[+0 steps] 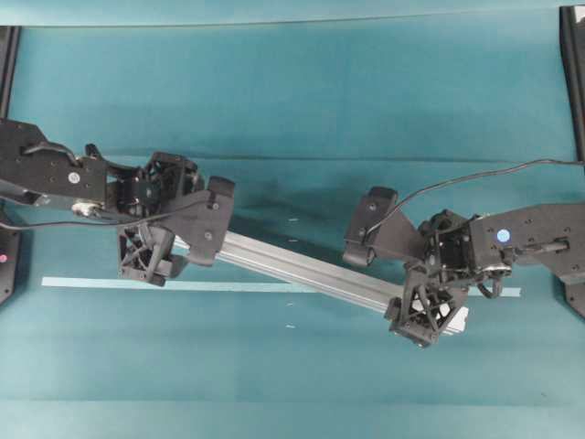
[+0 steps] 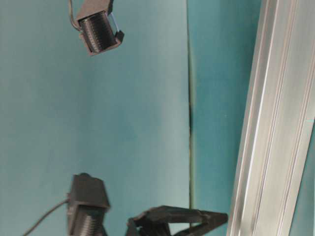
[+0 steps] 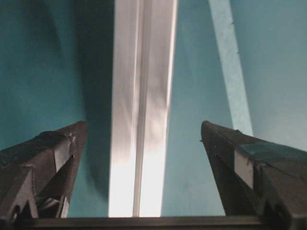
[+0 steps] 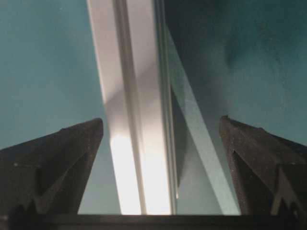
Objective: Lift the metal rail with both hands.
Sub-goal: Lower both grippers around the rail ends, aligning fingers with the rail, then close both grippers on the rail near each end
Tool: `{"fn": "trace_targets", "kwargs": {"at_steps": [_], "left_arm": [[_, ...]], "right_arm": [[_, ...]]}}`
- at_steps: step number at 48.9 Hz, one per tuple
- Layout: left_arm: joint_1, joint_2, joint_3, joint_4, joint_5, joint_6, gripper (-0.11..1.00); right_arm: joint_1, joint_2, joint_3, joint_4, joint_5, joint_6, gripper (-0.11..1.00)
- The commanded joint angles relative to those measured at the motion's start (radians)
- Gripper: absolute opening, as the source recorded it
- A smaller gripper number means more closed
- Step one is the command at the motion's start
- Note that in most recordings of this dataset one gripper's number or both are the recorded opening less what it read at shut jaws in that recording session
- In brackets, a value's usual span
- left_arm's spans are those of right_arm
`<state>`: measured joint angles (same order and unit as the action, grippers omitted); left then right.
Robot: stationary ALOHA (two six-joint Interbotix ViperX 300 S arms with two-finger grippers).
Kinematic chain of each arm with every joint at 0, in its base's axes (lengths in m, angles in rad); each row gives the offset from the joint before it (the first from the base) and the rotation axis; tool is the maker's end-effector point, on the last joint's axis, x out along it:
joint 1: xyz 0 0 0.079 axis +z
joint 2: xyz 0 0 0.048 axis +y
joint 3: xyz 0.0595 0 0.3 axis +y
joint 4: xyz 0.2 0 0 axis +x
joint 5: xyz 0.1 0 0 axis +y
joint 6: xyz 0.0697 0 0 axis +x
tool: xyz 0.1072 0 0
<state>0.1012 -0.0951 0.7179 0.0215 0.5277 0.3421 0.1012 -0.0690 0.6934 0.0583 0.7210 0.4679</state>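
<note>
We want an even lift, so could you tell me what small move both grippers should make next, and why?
Probably close both: the left gripper and right gripper are open, each straddling the metal rail near one end, with gaps on both sides.

A teal table point(image 1: 302, 82) fills the view. A thin pale tape strip point(image 1: 228, 286) lies flat on it, running from left to right. A black cable point(image 1: 475, 174) curves above the table.

One metal rail point(image 1: 302, 265), one pale tape strip point(image 1: 228, 285), and two pincers: left pincer point(image 1: 178, 242), right pincer point(image 1: 395, 274).
</note>
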Motion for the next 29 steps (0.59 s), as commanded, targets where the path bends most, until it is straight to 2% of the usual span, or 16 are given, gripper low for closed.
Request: {"fn": "trace_targets", "kwargs": {"at_steps": [1, 20, 29], "left_arm": [[0.0, 0.006, 0.006, 0.002, -0.023, -0.002, 0.94], [0.002, 0.072, 0.02, 0.002, -0.092, -0.009, 0.94], [0.005, 0.083, 0.025, 0.002, -0.097, -0.009, 0.94]], "right_arm": [[-0.005, 0.012, 0.005, -0.003, -0.02, -0.003, 0.99], [-0.003, 0.089, 0.031, -0.003, -0.147, -0.011, 0.99], [-0.003, 0.098, 0.034, -0.003, -0.158, -0.012, 0.99]]}}
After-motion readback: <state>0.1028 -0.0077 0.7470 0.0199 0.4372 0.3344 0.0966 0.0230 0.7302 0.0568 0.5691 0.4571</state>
